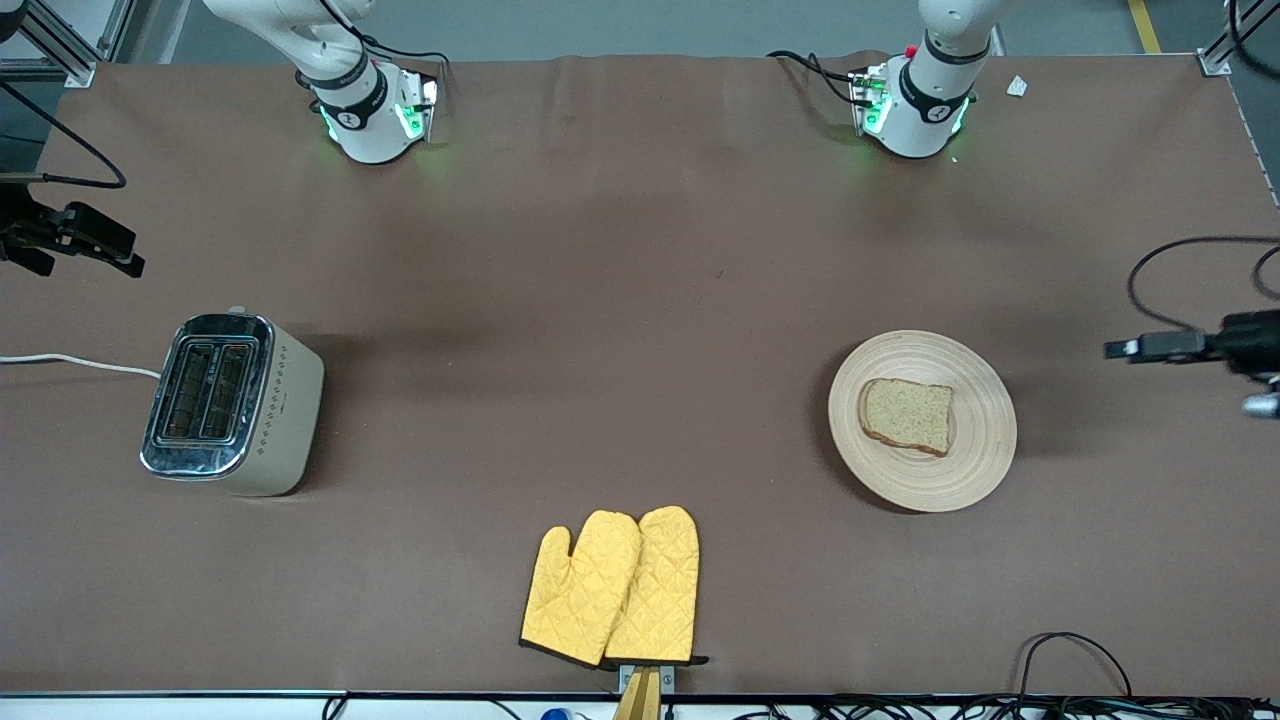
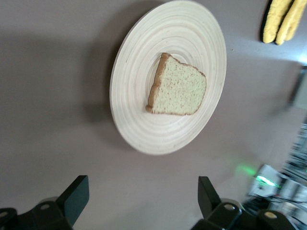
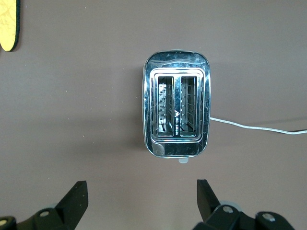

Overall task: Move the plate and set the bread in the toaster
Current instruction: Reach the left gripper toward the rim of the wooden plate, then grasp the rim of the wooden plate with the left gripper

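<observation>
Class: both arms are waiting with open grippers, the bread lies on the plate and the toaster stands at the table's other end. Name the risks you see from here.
1. The bread lies loose and off-centre on the plate; it may slide when the plate moves.
2. The toaster slots are narrow; a tilted slice could catch on the chrome top.
3. The yellow oven mitts lie between plate and toaster, near a low carry path.
</observation>
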### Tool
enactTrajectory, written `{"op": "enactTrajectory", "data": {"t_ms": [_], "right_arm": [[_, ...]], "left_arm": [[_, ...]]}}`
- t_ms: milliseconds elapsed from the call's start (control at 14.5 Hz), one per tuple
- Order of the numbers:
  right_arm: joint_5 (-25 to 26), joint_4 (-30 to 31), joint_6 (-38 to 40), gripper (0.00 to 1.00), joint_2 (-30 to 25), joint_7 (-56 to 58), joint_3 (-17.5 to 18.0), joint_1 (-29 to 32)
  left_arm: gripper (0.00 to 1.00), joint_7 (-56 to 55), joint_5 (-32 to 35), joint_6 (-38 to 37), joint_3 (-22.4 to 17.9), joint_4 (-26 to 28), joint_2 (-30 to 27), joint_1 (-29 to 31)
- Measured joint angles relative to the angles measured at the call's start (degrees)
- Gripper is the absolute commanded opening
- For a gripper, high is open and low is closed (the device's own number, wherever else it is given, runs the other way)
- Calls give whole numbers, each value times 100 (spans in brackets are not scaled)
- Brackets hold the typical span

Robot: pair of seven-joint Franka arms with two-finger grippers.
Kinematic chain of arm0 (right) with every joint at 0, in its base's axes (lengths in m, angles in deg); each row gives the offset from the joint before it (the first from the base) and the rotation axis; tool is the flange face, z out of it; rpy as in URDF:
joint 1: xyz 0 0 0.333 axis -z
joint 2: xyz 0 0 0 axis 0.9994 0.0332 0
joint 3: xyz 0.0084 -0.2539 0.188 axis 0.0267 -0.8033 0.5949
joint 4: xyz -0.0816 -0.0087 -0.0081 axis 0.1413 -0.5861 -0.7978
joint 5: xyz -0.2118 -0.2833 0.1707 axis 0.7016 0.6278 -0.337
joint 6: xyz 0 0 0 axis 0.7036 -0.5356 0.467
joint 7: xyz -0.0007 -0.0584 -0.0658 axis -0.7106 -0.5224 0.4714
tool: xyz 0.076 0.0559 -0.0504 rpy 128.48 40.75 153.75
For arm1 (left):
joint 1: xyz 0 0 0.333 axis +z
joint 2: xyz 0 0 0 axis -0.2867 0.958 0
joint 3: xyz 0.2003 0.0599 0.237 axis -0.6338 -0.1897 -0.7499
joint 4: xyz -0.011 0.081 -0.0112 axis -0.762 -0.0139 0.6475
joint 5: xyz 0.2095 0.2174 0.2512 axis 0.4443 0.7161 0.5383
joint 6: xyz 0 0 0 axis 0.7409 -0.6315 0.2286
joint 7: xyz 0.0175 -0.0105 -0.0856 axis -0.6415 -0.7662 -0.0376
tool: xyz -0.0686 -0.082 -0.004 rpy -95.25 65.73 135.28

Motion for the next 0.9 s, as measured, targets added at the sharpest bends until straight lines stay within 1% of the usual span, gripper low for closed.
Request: {"op": "enactTrajectory", "data": {"t_ms": [138, 276, 483, 897], "right_arm": [[0, -3, 0, 100, 0, -11, 2, 0], [0, -3, -5, 100, 0, -12, -3, 10], [0, -10, -22, 100, 1, -13, -8, 51], [0, -250, -22, 100, 4, -29, -14, 70]], "left_arm": [[100, 162, -331, 98, 55, -273, 832, -105], [100, 285, -493, 270, 124, -463, 1311, -267], [100, 423, -526, 395, 136, -586, 1496, -471], [100, 806, -526, 513, 102, -597, 1663, -402]]}}
